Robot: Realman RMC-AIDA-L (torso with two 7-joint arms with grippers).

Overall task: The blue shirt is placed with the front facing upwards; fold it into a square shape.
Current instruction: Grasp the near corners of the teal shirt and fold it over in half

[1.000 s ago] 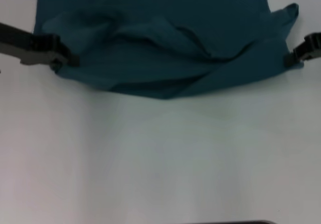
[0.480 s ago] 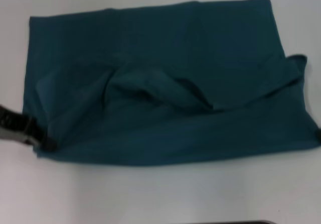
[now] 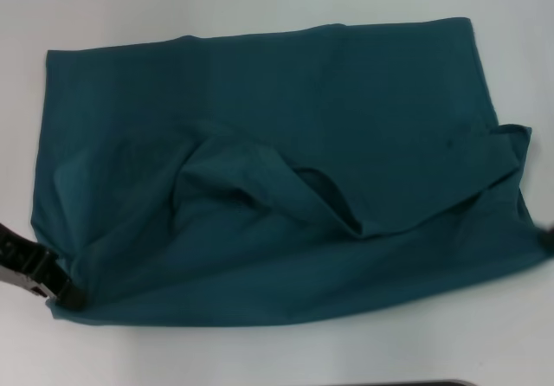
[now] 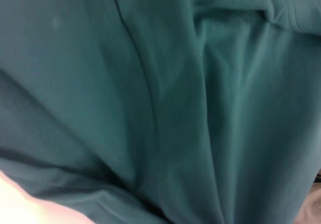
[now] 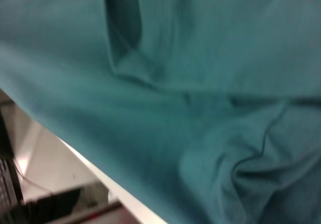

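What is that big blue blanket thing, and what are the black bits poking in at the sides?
It is a blue shirt, lying rumpled on a white table. A robot with two arms is folding it. The big picture comes from a camera on the robot's head, looking down. The black bit at the shirt's near left corner is the left gripper, the robot's hand. The right gripper just peeks in at the shirt's right edge. The other two pictures come from cameras on the robot's wrists, so close that they show mostly blue cloth.

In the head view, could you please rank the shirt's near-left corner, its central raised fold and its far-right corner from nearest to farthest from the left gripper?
1. Near-left corner of the blue shirt, at the left gripper.
2. Central raised fold, mid-shirt.
3. Far-right corner, diagonally opposite.
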